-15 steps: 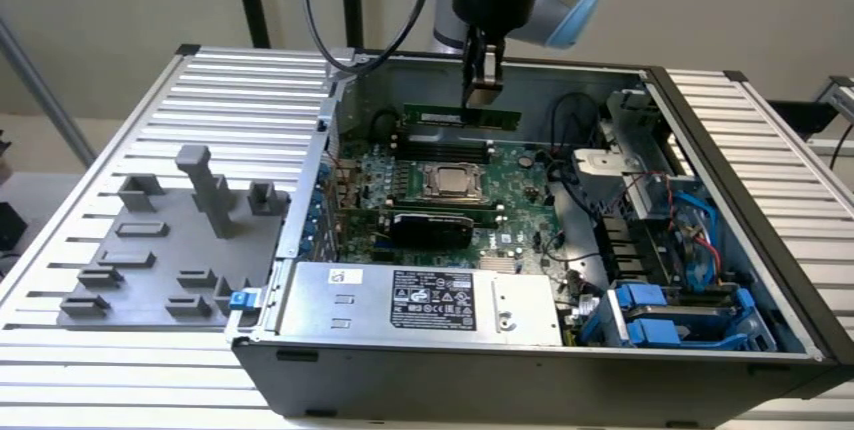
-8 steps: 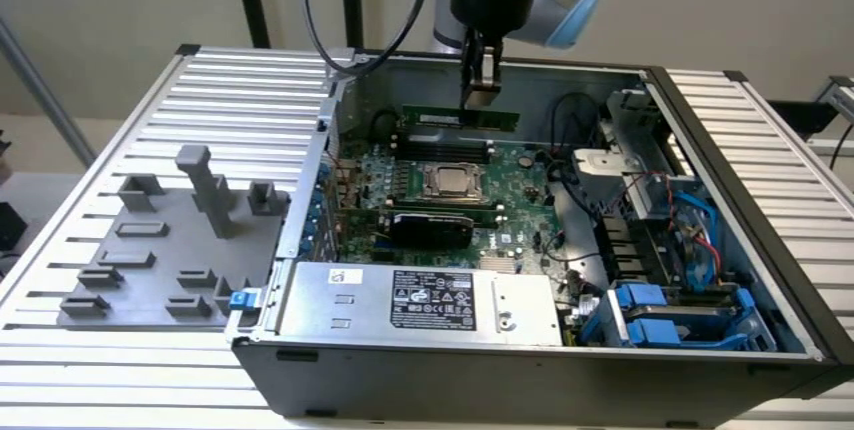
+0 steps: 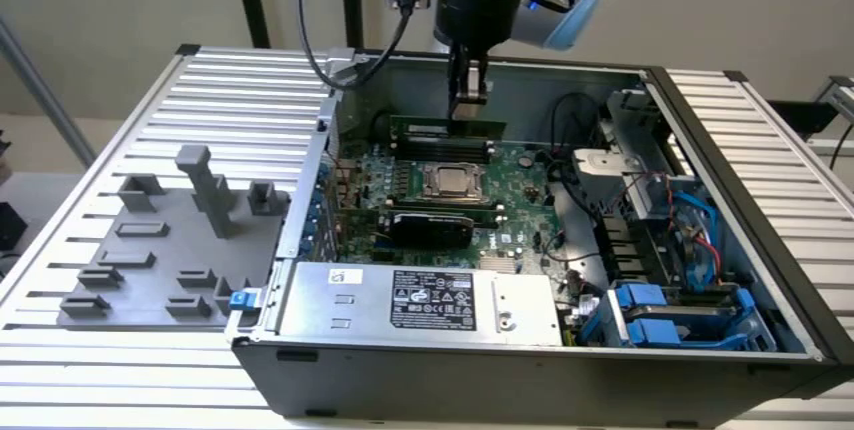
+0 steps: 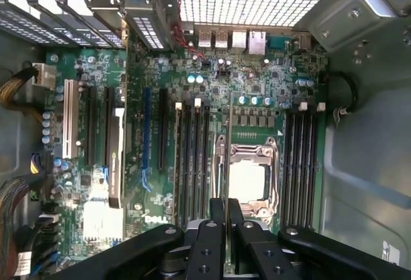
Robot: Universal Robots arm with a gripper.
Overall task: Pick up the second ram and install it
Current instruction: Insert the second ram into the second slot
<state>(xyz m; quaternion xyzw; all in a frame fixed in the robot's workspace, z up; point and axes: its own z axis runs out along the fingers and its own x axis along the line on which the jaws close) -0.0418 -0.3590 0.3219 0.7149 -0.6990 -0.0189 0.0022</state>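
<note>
My gripper hangs inside the open computer case, shut on the top edge of the second ram, a slim green board with black chips. The stick hangs level high above the board, over the near edge of the CPU socket. In the wrist view the ram shows edge-on as a thin line running out from between my fingertips. It lies between the CPU socket and a bank of black memory slots. It does not touch a slot.
A grey fixture block with empty holders sits on the ribbed table at the exterior view's left. Inside the case are the power supply at the front, blue drive bays and cables at the right, and another dark card upright in front of the socket.
</note>
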